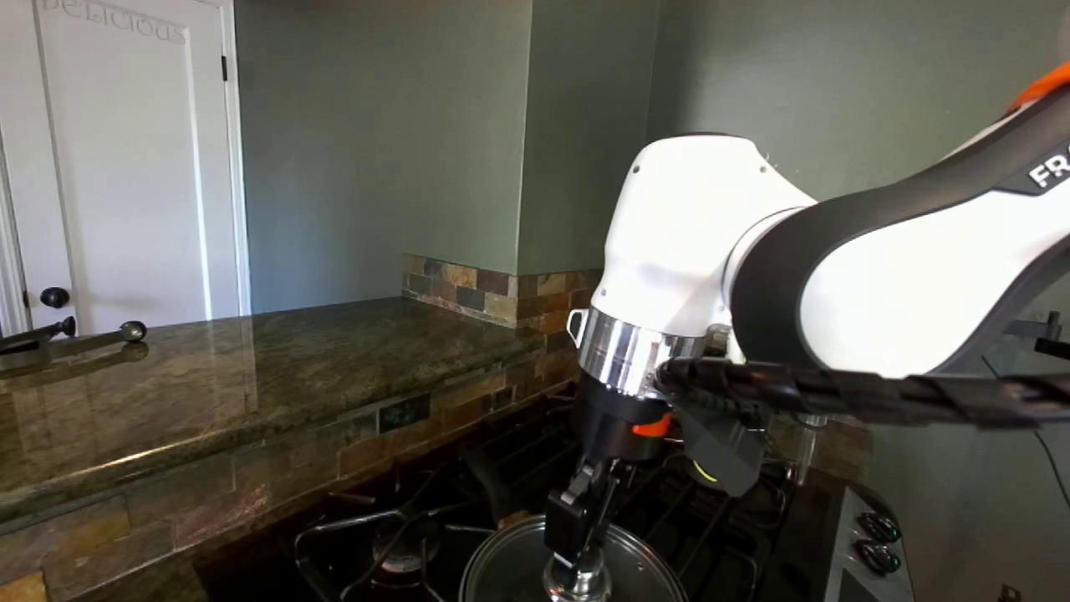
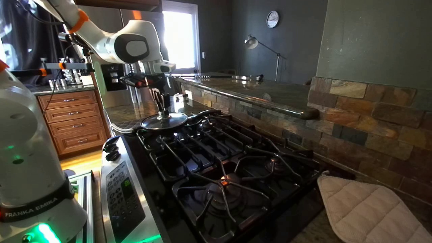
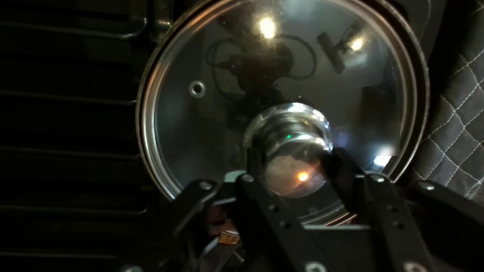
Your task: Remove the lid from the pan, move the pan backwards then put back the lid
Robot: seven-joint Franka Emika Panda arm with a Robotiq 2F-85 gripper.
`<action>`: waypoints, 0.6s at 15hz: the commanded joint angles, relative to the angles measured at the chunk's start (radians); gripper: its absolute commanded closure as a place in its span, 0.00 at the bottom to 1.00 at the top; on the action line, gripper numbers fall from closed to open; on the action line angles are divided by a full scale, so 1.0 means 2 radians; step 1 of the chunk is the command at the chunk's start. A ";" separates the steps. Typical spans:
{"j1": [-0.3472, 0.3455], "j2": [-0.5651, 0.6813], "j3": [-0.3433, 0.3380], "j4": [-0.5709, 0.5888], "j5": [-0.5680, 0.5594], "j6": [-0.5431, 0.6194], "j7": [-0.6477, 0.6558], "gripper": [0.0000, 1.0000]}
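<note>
Pinching the shiny round metal knob with the black 2-fingered claw, with 1 finger at each side. Directly below the claw, find the round, silver-rimmed glass lid, seemingly seated on the round dark metal pan. Probably lifting off or setting back; impossible to tell which. For either, move the claw straight up or down without tilting, to avoid scraping metal on metal. Check for even seating below the claw before letting go, and mind the black handle, reaching beyond the claw toward the brown stone-tiled wall.
</note>
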 commanded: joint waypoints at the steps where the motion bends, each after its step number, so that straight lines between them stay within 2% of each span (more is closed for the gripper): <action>1: 0.002 0.013 0.001 0.007 -0.011 0.007 0.014 0.77; 9: 0.010 -0.005 -0.012 0.005 0.008 -0.002 -0.002 0.77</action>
